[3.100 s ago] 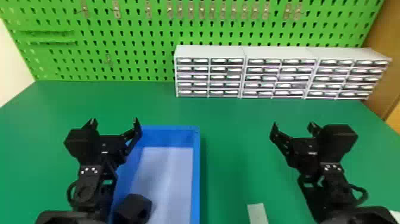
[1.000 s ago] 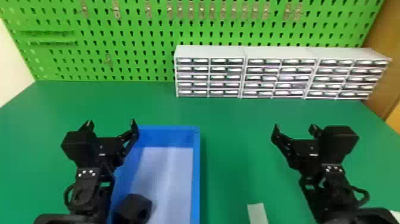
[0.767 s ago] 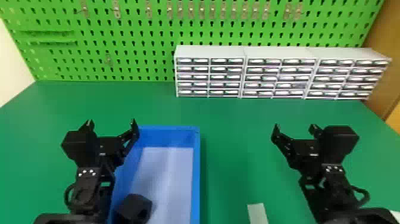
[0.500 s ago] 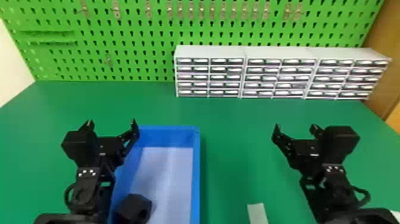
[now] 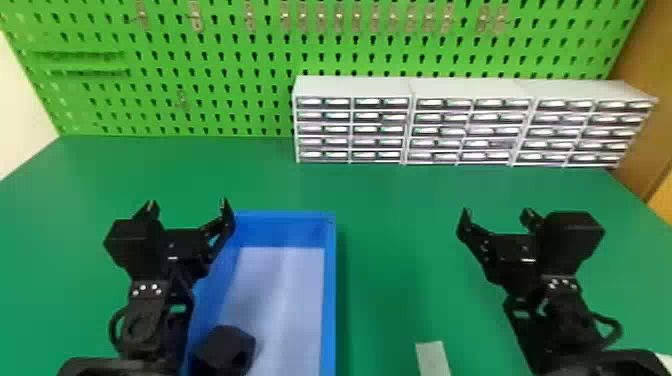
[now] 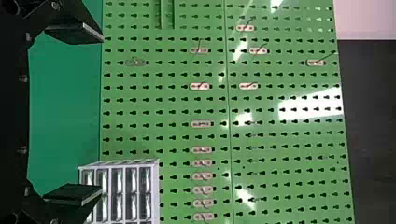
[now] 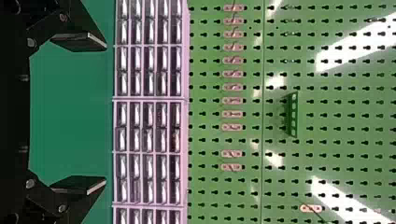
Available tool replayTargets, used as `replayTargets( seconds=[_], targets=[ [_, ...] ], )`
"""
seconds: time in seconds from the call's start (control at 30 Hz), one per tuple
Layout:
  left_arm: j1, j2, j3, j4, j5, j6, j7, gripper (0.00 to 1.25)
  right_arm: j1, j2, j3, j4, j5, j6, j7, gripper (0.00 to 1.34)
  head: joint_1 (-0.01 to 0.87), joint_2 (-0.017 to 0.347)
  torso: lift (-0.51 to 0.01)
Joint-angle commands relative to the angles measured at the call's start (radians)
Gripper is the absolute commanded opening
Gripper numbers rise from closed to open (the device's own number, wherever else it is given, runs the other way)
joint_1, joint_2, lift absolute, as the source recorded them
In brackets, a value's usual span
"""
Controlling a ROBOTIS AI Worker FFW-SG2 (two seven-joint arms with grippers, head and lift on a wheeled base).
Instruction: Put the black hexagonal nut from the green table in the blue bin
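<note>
The left gripper point(image 5: 188, 205), its fingers spread and empty, hangs over the bin's far left side; the right gripper point(image 5: 496, 214), a little less open and empty, is held above the counter point(image 5: 390, 240), well apart, likely so neither crowds the other. The black nut point(image 5: 227, 347) sits inside the blue bin point(image 5: 329, 300), near its left wall, so the placing looks finished and nothing needs gripping.

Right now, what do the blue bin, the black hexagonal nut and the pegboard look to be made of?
Blue bin: likely molded plastic, smooth and satin; its walls are evenly blue.
Black hexagonal nut: matte, perhaps plastic; it shows no metallic glint, though coated metal is possible.
Pegboard: probably painted sheet metal, glossy; bright reflections streak its punched green face.
</note>
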Motion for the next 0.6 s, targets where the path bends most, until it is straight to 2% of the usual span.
replayTargets(
  seconds=[0.0,0.57],
  targets=[
    [0.001,-0.003,0.0,0.0,0.0,0.0,0.0,1.1,0.0,-0.002,0.0,0.0,0.0,0.0,0.0,1.07,0.657,0.057,-0.095],
    [0.004,-0.003,0.001,0.0,0.0,0.0,0.0,1.1,0.009,-0.006,-0.002,0.0,-0.003,0.002,0.0,1.06,0.657,0.057,-0.095]
  ],
)
